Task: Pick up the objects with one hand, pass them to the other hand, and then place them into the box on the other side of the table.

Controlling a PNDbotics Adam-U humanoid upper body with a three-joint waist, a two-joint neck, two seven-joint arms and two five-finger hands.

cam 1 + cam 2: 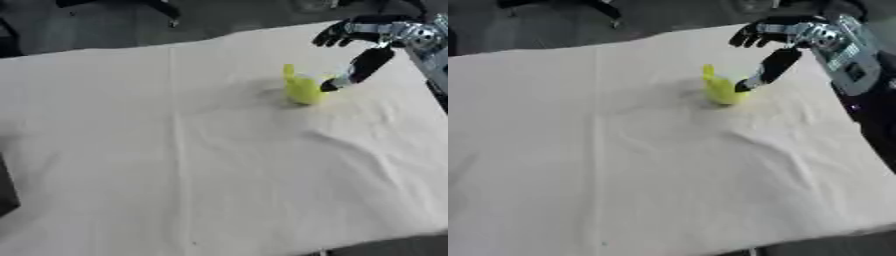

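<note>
Black fingers point(337, 35) of the right hand point(376, 37) hang spread and relaxed, grasping nothing, while the thumb point(359, 67) reaches down so its tip is above and in front of a yellow toy point(302, 87). From the fingers, the toy lies toward seven o'clock, standing on a cream cloth point(201, 165) in the upper right part of the table, at about two o'clock from the cloth's middle. Wrinkles spread across the cloth below the toy.
</note>
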